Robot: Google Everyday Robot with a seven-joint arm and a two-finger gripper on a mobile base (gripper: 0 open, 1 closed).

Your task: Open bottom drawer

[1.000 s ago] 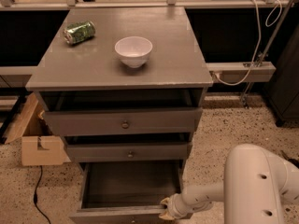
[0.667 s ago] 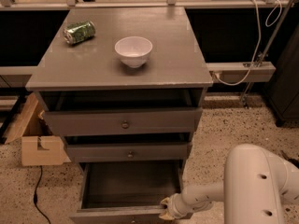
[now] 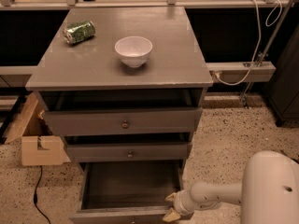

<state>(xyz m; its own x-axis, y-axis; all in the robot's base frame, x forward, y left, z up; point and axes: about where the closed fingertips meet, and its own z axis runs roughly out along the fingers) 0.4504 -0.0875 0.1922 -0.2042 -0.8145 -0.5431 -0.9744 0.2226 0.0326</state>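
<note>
The bottom drawer [image 3: 131, 183] of the grey cabinet is pulled far out, and its dark grey inside shows. Its front runs along the lower edge of the view, and its knob is cut off there. My gripper [image 3: 171, 206] is at the drawer's front right corner, on the end of my white arm [image 3: 219, 196] that reaches in from the right. The two drawers above, the top one [image 3: 124, 121] and the middle one [image 3: 130, 151], stand slightly out with their round knobs showing.
A white bowl [image 3: 133, 50] and a green can [image 3: 79, 32] lying on its side sit on the cabinet top [image 3: 177, 64]. A cardboard box [image 3: 35, 141] stands on the speckled floor to the left. A white cable [image 3: 254, 41] and rail run behind on the right.
</note>
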